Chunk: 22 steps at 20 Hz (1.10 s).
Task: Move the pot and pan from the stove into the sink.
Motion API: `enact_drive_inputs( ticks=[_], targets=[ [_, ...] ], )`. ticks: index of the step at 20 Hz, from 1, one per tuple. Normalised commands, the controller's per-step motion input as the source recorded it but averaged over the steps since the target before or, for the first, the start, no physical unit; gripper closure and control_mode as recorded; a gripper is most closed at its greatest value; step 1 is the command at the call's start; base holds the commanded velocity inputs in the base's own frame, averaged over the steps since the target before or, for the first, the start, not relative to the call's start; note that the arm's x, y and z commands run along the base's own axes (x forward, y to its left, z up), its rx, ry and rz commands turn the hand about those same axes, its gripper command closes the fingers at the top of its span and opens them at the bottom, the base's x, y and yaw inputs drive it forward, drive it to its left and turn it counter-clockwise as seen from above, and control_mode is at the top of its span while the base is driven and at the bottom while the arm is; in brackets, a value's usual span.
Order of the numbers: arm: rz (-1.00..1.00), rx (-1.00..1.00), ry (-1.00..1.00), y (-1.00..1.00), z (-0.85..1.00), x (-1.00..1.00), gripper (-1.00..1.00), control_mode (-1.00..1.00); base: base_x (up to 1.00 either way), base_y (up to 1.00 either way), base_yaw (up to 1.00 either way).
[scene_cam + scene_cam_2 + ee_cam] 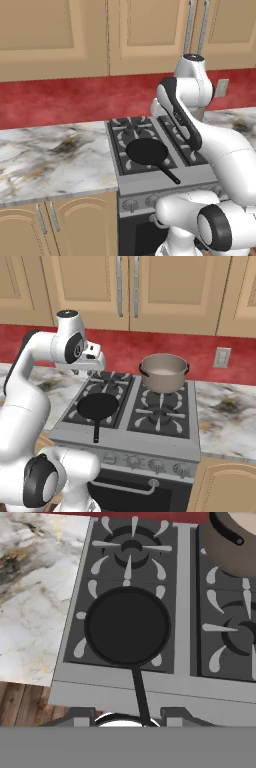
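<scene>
My claw (95, 362) hangs high above the stove (131, 428), holding nothing; how wide its jaws stand I cannot tell. Directly below it, the pan (127, 626) lies on the front left burner, its handle pointing toward me over the stove's front edge. The pot (163, 372) stands on the rear right burner, without a lid. I judge the task not yet begun: both vessels remain on the stove. The pot is cropped in the hand view.
</scene>
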Motion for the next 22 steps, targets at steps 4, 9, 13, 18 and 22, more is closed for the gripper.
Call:
enact_drive_inputs(
  ticks=[4,9,13,18,22],
  targets=[
    [0.01,0.01,0.00,-0.06,-0.07,-0.19,-1.00,-1.00,0.00,0.00,0.00],
    [0.02,0.02,0.00,-0.22,-0.17,-0.41,-1.00,-1.00,0.00,0.00,0.00],
    [0.02,0.02,0.00,-0.31,-0.21,-0.45,-1.00,-1.00,0.00,0.00,0.00],
    [0.02,0.00,0.00,-0.21,-0.25,-0.38,-1.00,-1.00,0.00,0.00,0.00],
    [0.04,0.00,0.00,-0.02,-0.14,-0.06,-1.00,-1.00,0.00,0.00,0.00]
  ],
)
